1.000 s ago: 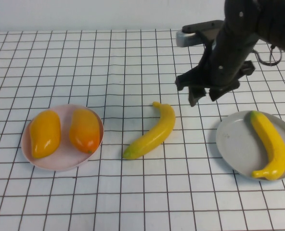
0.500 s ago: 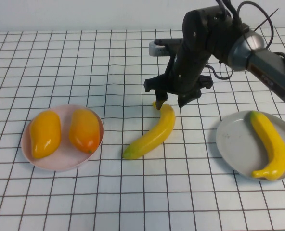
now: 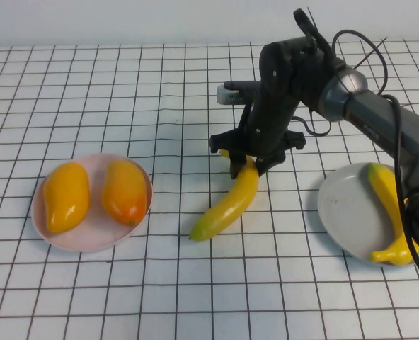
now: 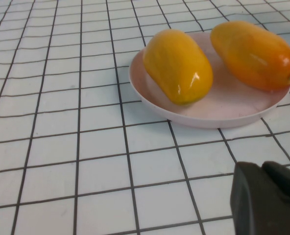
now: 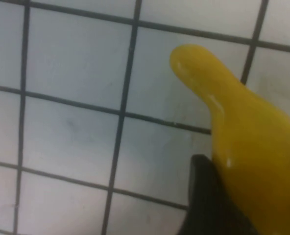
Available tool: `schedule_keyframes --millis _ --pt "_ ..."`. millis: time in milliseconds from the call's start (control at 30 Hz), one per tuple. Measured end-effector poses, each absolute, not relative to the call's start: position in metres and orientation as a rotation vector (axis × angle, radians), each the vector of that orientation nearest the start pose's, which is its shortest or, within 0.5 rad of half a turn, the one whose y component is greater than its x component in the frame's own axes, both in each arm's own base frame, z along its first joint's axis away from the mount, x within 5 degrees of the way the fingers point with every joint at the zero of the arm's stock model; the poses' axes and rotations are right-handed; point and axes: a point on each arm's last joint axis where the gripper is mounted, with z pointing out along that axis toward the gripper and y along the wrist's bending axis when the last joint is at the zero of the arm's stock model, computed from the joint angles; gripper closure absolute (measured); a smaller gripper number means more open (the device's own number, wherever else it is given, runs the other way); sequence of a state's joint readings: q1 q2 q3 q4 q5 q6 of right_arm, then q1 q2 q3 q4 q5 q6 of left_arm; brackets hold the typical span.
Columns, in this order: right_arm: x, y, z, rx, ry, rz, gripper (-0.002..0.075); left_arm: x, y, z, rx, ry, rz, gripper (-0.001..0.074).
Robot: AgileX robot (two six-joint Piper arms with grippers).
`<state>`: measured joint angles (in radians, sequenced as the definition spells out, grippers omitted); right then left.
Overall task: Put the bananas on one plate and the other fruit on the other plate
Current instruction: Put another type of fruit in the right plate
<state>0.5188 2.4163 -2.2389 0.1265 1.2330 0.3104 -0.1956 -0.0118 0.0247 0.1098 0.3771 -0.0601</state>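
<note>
While right end effector (image 3: 247,167) straddles far end of loose banana (image 3: 228,202) at mid-desk, we see its fingers closed on banana, held apart by it. Second banana (image 3: 388,209) lies on grey plate (image 3: 344,209) at right. Two orange-yellow fruits (image 3: 66,195) (image 3: 124,191) sit side by side on pink plate (image 3: 89,241) at left. Left end effector (image 4: 267,198) hovers low near pink plate, closed, empty. White gridded desk (image 3: 124,92) underneath.
</note>
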Motion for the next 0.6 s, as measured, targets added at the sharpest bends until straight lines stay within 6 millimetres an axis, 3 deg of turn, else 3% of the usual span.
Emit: schedule_keyframes --millis 133,267,400,500,600 --pt "0.436 0.262 0.209 -0.342 2.894 0.324 0.041 0.052 -0.007 0.172 0.194 1.862 -0.068 0.0738" --pt "0.426 0.253 0.266 -0.485 2.744 0.322 0.041 0.052 -0.007 0.172 0.194 1.862 -0.068 0.0738" --pt "0.405 0.223 0.323 -0.538 2.616 0.136 0.041 0.052 -0.007 0.172 0.194 1.862 -0.068 0.0738" --pt "0.392 0.19 0.331 -0.512 2.636 0.012 0.041 0.052 -0.007 0.172 0.194 1.862 -0.068 0.0738" --pt "0.386 0.152 0.312 -0.454 2.739 -0.077 0.041 0.052 -0.007 0.172 0.194 1.862 -0.068 0.0738"
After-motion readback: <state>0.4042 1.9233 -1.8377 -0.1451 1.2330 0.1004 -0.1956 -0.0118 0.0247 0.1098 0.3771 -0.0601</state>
